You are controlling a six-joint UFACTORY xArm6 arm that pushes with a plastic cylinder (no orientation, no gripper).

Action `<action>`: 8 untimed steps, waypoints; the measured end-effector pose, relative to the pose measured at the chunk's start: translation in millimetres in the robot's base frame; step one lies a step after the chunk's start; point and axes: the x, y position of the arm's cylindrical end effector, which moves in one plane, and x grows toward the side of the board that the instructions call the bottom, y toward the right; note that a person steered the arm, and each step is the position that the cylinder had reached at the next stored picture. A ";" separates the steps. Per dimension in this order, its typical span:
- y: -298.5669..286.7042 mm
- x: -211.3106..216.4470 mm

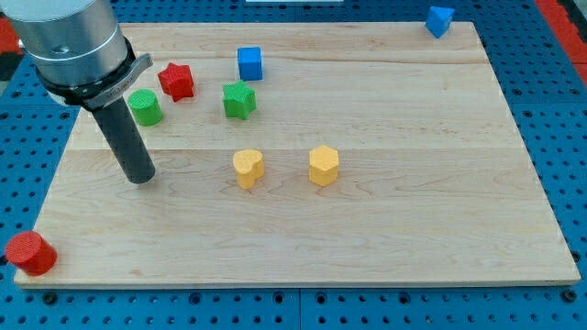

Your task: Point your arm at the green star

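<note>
1. Pale wooden board [385,211] with long grain lines, resting on a blue pegboard table [559,110] dotted with holes.
2. At the view's far left, bottom corner: red cylinder [30,253], sitting right at the board's edge, partly over the corner.
3. Grey arm housing [69,46] at the view's top left, with the dark rod coming down from it; my tip [140,178] planted on bare wood, touching no block. No jaws on this tool, only a plain rod, so nothing gripped.
4. Just above and right of the tip: green cylinder [145,107], close beside the rod's upper part.
5. Next right: red star [176,81], near the green cylinder but apart from it.
6. Green star [238,100], the task's block, right of the red star and well up and right of the tip.
7. Blue cube [249,63], just above the green star.
8. Lower, mid-board: yellow heart [248,169], then yellow hexagon [323,166] to its right, apart.
9. Far top right: blue block [439,20] on the board's top edge; shape hard to tell.
10. Wide bare wood across the view's right half and along the bottom.
</note>
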 end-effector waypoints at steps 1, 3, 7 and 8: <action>1.6 0.0; 15.2 0.0; 39.1 -22.8; 39.1 -30.9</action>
